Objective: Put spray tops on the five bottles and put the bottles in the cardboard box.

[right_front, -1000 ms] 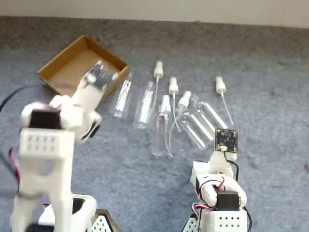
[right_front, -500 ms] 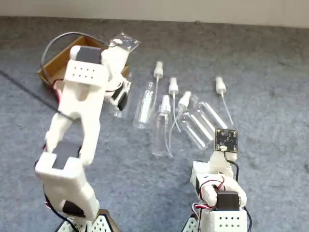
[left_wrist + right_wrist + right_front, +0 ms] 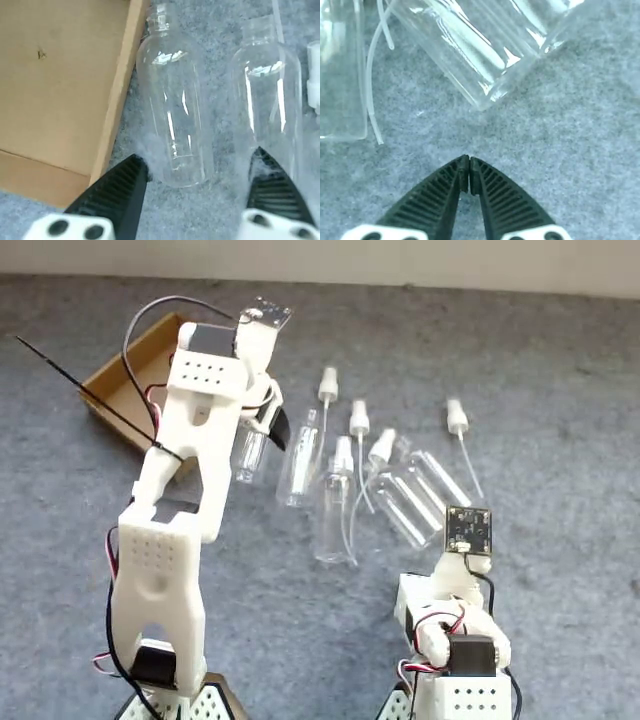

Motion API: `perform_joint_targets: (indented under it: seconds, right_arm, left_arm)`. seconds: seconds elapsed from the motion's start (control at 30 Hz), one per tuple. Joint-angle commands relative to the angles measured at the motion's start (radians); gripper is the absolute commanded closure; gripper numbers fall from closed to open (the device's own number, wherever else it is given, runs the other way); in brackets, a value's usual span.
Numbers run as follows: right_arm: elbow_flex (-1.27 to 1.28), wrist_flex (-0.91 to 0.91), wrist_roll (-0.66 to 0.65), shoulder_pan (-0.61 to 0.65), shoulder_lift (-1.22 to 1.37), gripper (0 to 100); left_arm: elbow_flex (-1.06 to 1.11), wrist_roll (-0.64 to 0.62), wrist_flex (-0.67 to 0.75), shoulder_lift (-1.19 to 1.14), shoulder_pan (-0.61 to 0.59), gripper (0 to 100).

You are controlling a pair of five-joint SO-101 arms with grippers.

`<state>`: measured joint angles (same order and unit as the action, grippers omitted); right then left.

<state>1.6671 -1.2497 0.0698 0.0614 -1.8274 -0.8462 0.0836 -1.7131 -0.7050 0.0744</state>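
I am holding the left tool spread wide and empty, flanking the base of the clear bottle. This bottle is lying on the counter beside the cardboard box, its long axis pointing away, neck far. The right tool is sitting pressed together, empty and farther off; I am counting five bottles, five spray tops, one box.

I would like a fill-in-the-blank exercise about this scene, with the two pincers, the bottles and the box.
1. The left pincer is ____ over a clear bottle.
2. The right pincer is ____ and holds nothing.
3. That clear bottle lies on its ____ beside the cardboard box.
Missing words: open; shut; side.
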Motion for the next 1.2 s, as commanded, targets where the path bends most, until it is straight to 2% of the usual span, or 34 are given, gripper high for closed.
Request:
perform_joint_targets:
  seconds: [0.0, 0.17, 0.77, 1.17]
  right_arm:
    - [0.139, -0.005, 0.008, -0.010, -0.012, 99.0]
    - [0.139, -0.005, 0.008, -0.010, -0.012, 99.0]
    - [0.139, -0.005, 0.008, -0.010, -0.012, 99.0]
    - [0.139, -0.005, 0.008, -0.010, -0.012, 99.0]
  left_arm:
    - [-0.133, -0.023, -0.005, -0.064, 0.010, 72]
    - [-0.257, -0.087, -0.008, -0.180, 0.013, 72]
    - [-0.631, -0.089, -0.005, -0.515, 0.013, 72]
    - [-0.664, -0.084, -0.020, -0.602, 0.008, 73]
